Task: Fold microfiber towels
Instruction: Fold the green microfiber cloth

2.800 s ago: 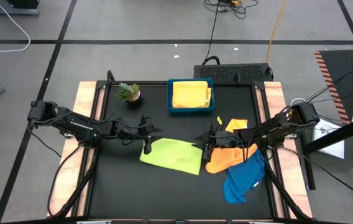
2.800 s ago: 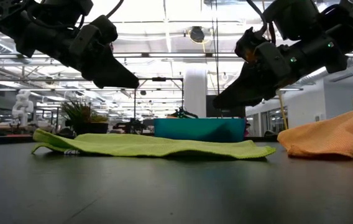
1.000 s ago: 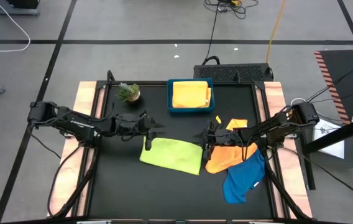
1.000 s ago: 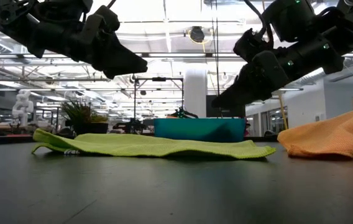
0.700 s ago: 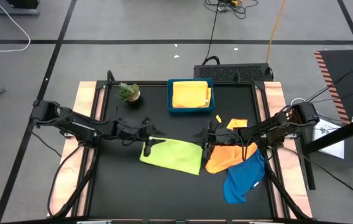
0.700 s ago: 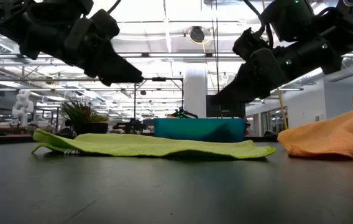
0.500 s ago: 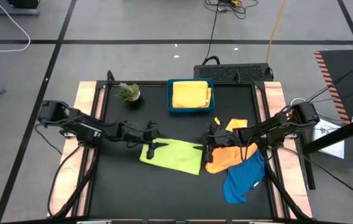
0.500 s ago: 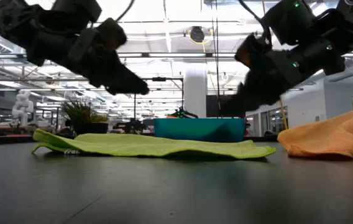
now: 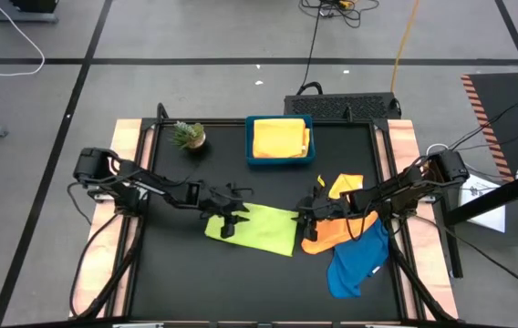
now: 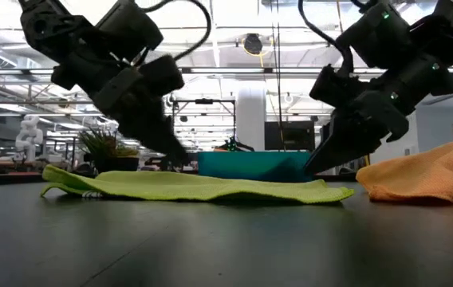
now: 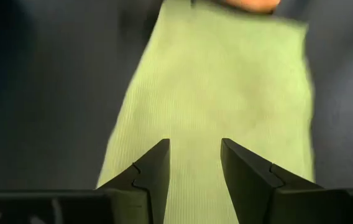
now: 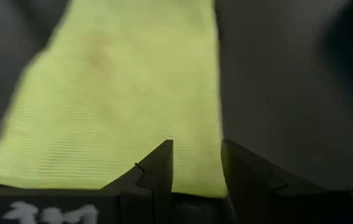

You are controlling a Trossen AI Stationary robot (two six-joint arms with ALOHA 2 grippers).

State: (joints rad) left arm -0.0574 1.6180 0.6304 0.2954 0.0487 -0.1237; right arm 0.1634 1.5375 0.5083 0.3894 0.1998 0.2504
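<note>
**Both tools down at the lime towel**

Since a moment ago both my arms have dropped: my left tool (image 9: 227, 219) has come down from above the lime green towel (image 9: 257, 228) to its left end, and my right tool (image 9: 306, 215) has tipped down to its right end.

Nearest in the low view, the black counter (image 10: 226, 239) runs bare up to the lime green towel, which lies flat and spread out. My left tool hangs tip-down over its left part, fingers parted with nothing between them; in the left wrist view the green cloth shows through the gap. My right tool points down at the towel's right edge, fingers likewise parted and empty, the towel's border running just under the gap in the right wrist view.

Beside the right tool, an orange towel (image 9: 332, 232) lies bunched, partly over a blue towel (image 9: 355, 264).

Farther back stands a blue tray (image 9: 252, 146) with a folded yellow towel (image 9: 280, 138) inside, and a small potted plant (image 9: 189, 135) at the far left.
</note>
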